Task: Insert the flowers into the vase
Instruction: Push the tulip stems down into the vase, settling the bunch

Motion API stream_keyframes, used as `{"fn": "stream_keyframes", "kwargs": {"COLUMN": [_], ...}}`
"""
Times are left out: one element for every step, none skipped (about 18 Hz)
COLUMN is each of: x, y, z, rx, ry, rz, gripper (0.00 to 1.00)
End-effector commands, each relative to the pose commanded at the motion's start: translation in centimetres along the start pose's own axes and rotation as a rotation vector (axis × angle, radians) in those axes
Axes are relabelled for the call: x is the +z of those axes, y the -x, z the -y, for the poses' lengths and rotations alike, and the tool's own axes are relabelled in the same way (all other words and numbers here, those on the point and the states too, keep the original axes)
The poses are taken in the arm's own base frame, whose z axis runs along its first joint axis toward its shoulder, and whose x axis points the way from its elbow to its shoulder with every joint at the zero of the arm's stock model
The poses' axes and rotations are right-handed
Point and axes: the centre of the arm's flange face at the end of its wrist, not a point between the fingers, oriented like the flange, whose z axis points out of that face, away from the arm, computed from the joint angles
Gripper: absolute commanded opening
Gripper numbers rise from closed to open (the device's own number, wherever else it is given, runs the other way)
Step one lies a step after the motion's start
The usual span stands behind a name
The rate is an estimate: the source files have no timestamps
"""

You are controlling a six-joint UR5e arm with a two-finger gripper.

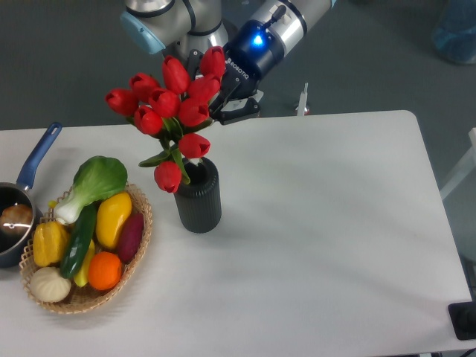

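Note:
The flowers (169, 108), a bunch of red tulips with green leaves, hang in the air above and to the left of the vase (198, 197). My gripper (223, 100) is shut on their stems at the bunch's right side, up near the table's far edge. The buds point left and up, and the lowest one overlaps the vase's left rim in this view. The vase is a dark ribbed cylinder standing upright on the white table, its round mouth showing. The stem ends show over the vase's mouth in this view.
A wicker basket (137, 245) of vegetables and fruit sits left of the vase, with a green-leafed vegetable (95, 182) on top. A blue-handled saucepan (26, 193) is at the far left edge. The arm's base (197, 44) stands behind the table.

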Motion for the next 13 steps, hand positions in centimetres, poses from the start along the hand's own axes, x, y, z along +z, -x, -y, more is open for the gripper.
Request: {"fn": "stream_keyframes", "kwargs": {"x": [-0.1,0.0,0.0,-0.1,-0.1,-0.2,-0.3,-0.4,-0.4,-0.3,-0.3,-0.1,-0.1], "y": [0.0,0.1,0.1,0.2,0.3,0.4,0.6,0.7,0.7,0.8,0.8,0.7,0.7], "z": [-0.3,-0.6,-0.8,-1.1,-1.3,-1.4,-1.5,-1.6,-1.6,-1.7,-1.9,-2.1,-2.4], "rx": [0.01,0.02,0.024,0.024,0.024,0.029,0.032,0.031,0.03,0.028,0.032,0.031,0.034], "ry": [-0.003,-0.004,-0.005,-0.007,-0.005,-0.007,-0.007,-0.008,-0.008,-0.008,-0.007,-0.007,-0.006], "rz": [0.0,-0.001,-0.002,0.0,-0.001,0.001,0.006,0.007,0.006,0.006,0.004,0.001,0.0], "gripper": [0.03,0.03,0.03,0.03,0.03,0.03,0.03,0.03,0.03,0.03,0.03,0.03,0.03]}}
